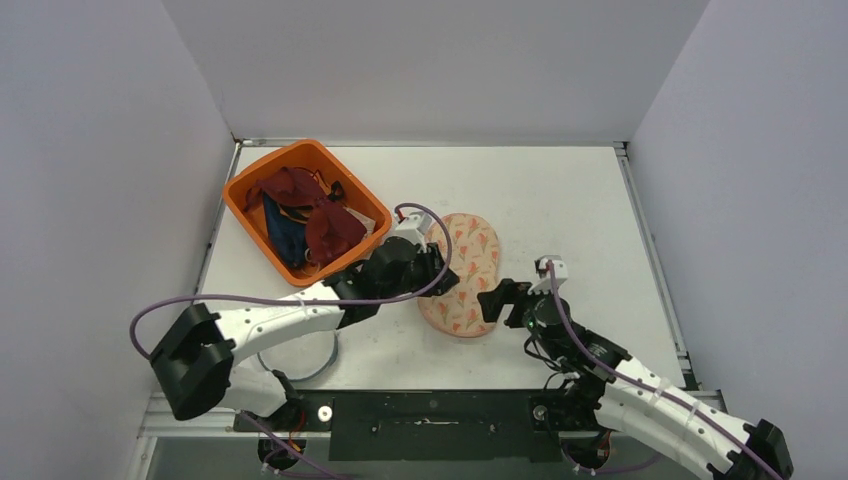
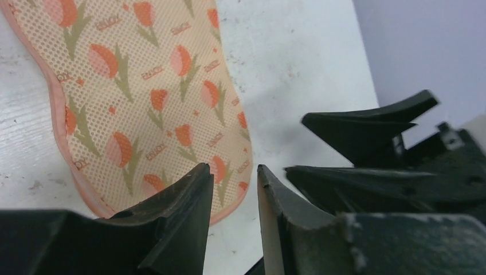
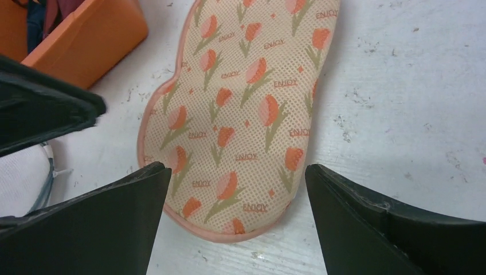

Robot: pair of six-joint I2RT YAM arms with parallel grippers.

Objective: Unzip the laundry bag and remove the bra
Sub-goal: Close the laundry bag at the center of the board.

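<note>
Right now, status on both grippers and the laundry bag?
Left gripper narrowly open, empty. Right gripper wide open above laundry bag. Bag flat, ungripped. Orange basket off to left, not blocking.

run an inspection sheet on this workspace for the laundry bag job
surface: white table, scuffed.
job's things: tulip-print mesh laundry bag lying flat at the centre; zip not visible, contents hidden.
clutter: orange basket at the back left holding dark red and blue garments; white round item beside the left arm, partly hidden.
grippers: left gripper narrowly open at the bag's basket-side edge; right gripper wide open over its near end; both empty.
cables: a purple cable loops along each arm.
surroundings: plain white walls on three sides.
</note>
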